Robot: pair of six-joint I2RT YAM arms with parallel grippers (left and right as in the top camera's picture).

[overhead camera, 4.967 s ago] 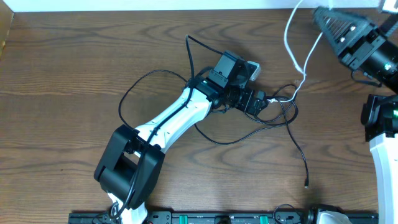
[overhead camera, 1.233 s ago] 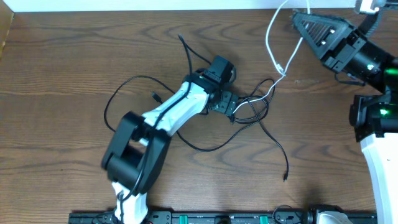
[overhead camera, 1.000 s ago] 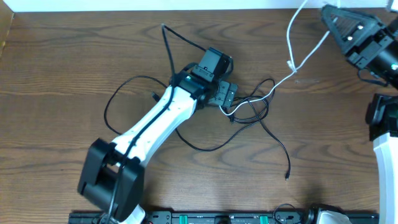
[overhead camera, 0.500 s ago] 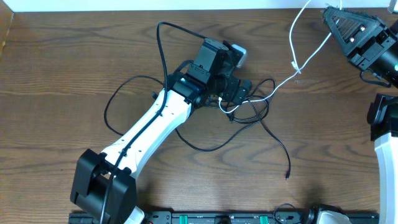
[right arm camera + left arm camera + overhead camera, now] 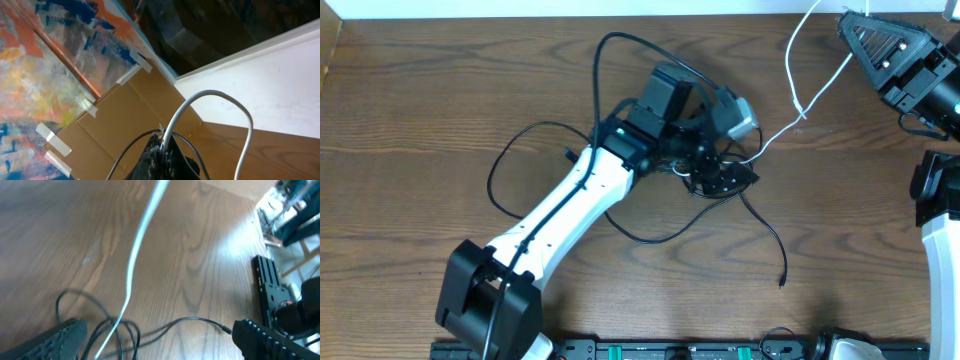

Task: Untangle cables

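The white cable (image 5: 775, 128) runs from the table's top right corner down into a knot with the black cable (image 5: 767, 228) at the table's middle. The black cable loops out to the left, and its plug end (image 5: 782, 283) lies to the lower right. My left gripper (image 5: 720, 168) hovers over the knot, wide open. In the left wrist view the white cable (image 5: 134, 262) and black loops (image 5: 102, 325) lie between its fingers (image 5: 60, 339), untouched. My right gripper (image 5: 848, 20) is raised at the top right, shut on the white cable (image 5: 200, 102).
The table's back edge and a white wall (image 5: 280, 85) lie just behind the right gripper. A cardboard panel (image 5: 115, 120) stands beside it. A black equipment rail (image 5: 670, 350) runs along the front edge. A thin black wire (image 5: 132, 142) curves past the right fingertips.
My left gripper has swung right and turned over the knot, with its jaws now fully wide. The white cable and right gripper have held still over the last half second.
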